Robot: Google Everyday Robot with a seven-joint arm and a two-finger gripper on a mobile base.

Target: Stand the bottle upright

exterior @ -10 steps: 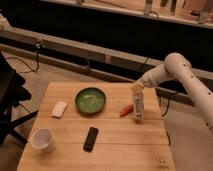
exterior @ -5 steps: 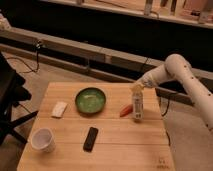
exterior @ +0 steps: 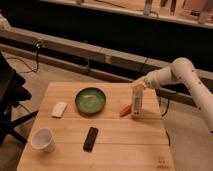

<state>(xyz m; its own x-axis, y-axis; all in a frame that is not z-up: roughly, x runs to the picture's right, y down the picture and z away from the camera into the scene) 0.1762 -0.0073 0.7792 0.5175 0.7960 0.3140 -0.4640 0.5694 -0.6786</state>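
While the bottle (exterior: 136, 104) stands upright, my gripper (exterior: 138, 86) sits at its top; its hold I cannot tell. Seemingly light, rigid, tippy: grasp high.

The wooden table (exterior: 127, 145) holds a green bowl (exterior: 90, 100), white cup (exterior: 43, 139), black remote (exterior: 90, 138), white pad (exterior: 59, 109), orange stick (exterior: 125, 110) and standing bottle (exterior: 136, 103). The gripper (exterior: 137, 86) is at the bottle's top, right of the middle.

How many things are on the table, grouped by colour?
White or pale: 3, the cup, the flat pad, the bottle
Green: 1, the bowl
Black: 1, the flat device
Orange-red: 1, the small item beside the bottle
Total: 6
The tool is at the bottle's top.
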